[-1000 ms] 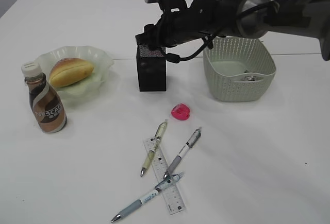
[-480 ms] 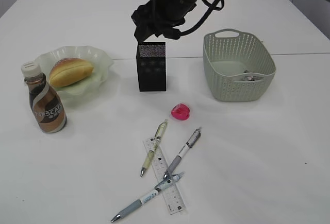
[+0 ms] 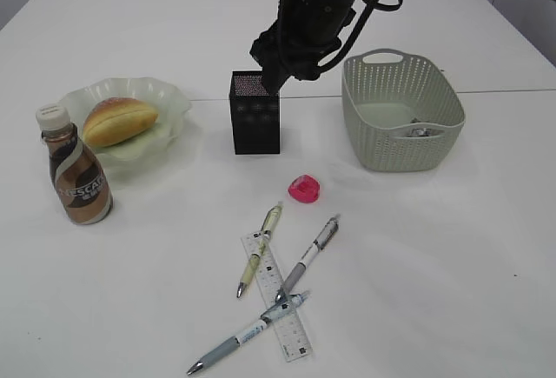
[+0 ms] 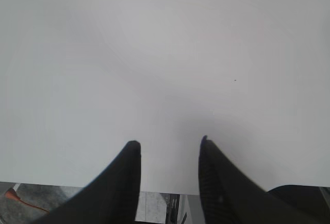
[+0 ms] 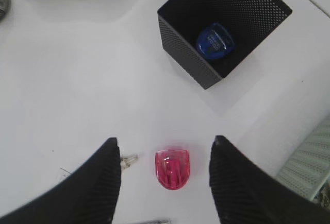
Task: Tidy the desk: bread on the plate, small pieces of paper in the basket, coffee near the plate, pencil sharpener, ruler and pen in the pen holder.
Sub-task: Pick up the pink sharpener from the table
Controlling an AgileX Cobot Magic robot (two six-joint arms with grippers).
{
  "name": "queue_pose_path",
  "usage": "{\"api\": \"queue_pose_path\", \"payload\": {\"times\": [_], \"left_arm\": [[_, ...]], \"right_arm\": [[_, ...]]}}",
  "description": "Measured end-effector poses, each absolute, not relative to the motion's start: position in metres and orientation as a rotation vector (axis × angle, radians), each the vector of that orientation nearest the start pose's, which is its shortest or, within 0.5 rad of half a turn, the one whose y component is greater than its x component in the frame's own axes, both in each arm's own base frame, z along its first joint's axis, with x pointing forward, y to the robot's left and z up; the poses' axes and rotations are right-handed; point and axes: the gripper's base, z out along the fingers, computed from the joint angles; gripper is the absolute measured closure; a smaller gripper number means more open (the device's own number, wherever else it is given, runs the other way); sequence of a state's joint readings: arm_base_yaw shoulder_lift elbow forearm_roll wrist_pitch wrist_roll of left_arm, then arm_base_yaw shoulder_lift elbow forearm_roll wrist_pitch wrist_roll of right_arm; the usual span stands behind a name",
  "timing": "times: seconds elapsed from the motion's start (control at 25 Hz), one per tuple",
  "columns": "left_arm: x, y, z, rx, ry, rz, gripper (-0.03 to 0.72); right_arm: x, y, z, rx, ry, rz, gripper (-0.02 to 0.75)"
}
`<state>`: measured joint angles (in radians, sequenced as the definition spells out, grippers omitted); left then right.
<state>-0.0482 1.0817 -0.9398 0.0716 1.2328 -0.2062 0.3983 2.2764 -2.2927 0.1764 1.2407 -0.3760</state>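
Sharpener (image 5: 172,168), pink, lies on desk (image 5: 77,80) directly under right gripper (image 5: 164,183), centred between spread, empty fingers, long axis along the gap; holder (image 5: 221,28) just beyond. Left gripper (image 4: 167,149) spread, empty, elsewhere.

bread (image 3: 120,120) on plate (image 3: 170,100) (bottle (image 3: 76,173) before)

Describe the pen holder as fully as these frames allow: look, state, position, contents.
The pen holder is a black square metal-mesh cup, taller than wide, with faint circular patterns on its sides. It stands upright on the white desk between the plate and the basket, touching neither. The right wrist view shows a blue pencil sharpener lying inside.
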Motion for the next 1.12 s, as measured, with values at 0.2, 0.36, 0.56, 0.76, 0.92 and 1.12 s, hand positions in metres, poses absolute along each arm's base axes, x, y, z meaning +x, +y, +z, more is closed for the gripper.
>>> {"api": "queue_pose_path", "payload": {"times": [0.2,0.36,0.56,0.76,0.92,1.12], "left_arm": [[0.178,-0.005,0.311,-0.213,2.847,0.009,0.412],[0.178,-0.006,0.311,-0.216,2.848,-0.005,0.412],[0.178,-0.006,0.311,-0.217,2.849,-0.011,0.412],[0.178,-0.006,0.311,-0.218,2.849,-0.014,0.412],[0.178,-0.006,0.311,-0.218,2.849,-0.014,0.411],[0.178,-0.006,0.311,-0.218,2.849,-0.014,0.369]], "right_arm": [[0.458,0.205,0.264,-1.011,2.54,0.186,0.33],[0.463,0.203,0.252,-1.026,2.562,0.13,0.33],[0.471,0.204,0.219,-1.053,2.618,0.087,0.33],[0.473,0.204,0.207,-1.052,2.643,0.087,0.33],[0.473,0.204,0.205,-1.021,2.665,0.092,0.33],[0.466,0.201,0.18,-1.035,2.754,0.092,0.323]]}}
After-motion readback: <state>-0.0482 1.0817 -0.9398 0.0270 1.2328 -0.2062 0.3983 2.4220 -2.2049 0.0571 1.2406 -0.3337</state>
